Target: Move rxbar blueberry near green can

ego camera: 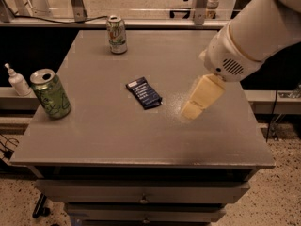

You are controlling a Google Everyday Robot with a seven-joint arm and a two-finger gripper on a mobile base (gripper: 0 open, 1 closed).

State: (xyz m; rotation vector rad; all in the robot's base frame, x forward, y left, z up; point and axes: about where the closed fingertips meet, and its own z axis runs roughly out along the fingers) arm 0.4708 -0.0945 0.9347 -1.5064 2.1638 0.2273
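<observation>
The rxbar blueberry (144, 92), a flat dark navy wrapper with white text lines, lies near the middle of the grey table (103, 135). The green can (51, 93), light green with dark scribbles and a silver top, stands upright near the table's left edge. My gripper (200, 97) hangs below the white arm (254, 36) over the table's right half, to the right of the bar and apart from it. It holds nothing that I can see.
A white can with a green and red logo (116, 34) stands at the table's back. A small white pump bottle (18, 80) sits on a lower shelf left of the table. Drawers run under the table's front edge.
</observation>
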